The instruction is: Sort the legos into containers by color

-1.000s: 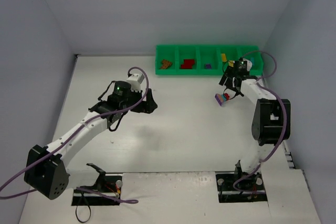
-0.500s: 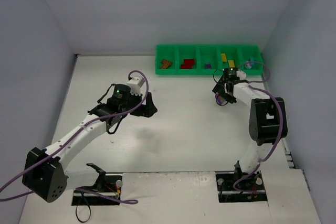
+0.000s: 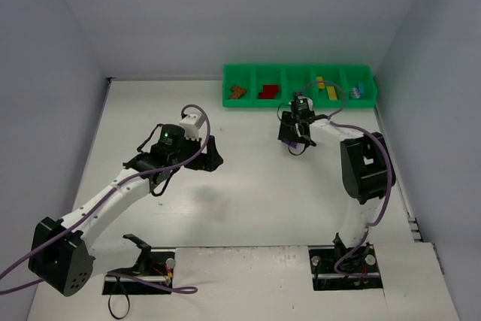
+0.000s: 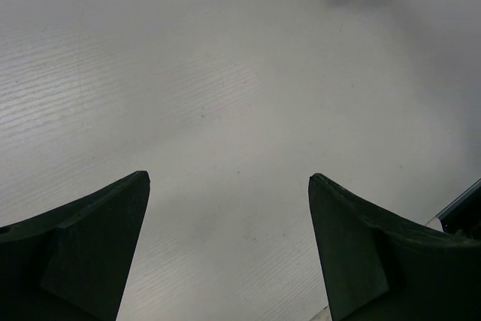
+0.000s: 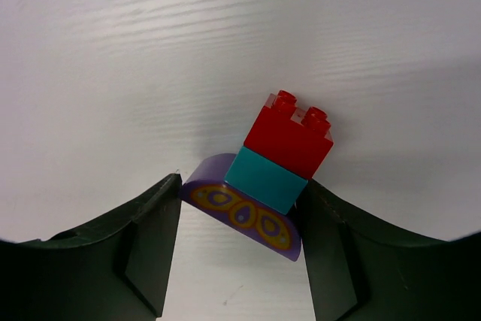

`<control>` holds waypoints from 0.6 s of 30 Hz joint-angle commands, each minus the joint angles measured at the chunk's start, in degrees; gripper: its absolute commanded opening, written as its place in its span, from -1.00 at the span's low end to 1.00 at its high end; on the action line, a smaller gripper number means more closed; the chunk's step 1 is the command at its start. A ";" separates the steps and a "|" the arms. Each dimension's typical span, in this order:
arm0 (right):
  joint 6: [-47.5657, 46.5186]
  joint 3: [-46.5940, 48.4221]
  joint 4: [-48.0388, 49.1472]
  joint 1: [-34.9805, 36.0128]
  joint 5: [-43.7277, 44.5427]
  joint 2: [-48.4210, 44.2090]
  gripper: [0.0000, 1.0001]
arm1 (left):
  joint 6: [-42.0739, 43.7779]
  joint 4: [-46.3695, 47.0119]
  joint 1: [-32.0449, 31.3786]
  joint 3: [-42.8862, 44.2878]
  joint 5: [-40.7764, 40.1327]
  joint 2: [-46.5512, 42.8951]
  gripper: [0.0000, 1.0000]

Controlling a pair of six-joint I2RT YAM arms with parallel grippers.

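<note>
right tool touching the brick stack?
Touching. The right wrist view shows the brick stack wedged in the right tool, with the ends of its purple base meeting both fingers.

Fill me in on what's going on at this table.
The right gripper is shut on a mixed stack: a red brick on a teal one on a purple piece, just in front of the green tray. Some compartments already hold bricks. The left gripper is open over the table, holding nothing.
</note>
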 commanded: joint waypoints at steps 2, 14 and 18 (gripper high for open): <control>-14.64 1.89 3.78 3.98 -7.59 -1.42 -0.03 | 0.01 2.65 -0.27 1.12 -0.76 -1.42 0.60; -34.06 -3.47 0.19 15.67 -17.61 -2.82 0.76 | -0.34 4.76 -0.10 1.12 -1.81 -1.07 0.60; -27.31 -3.82 0.88 16.11 -12.36 -4.75 0.79 | -0.51 5.29 -0.19 1.47 -3.39 -1.42 0.59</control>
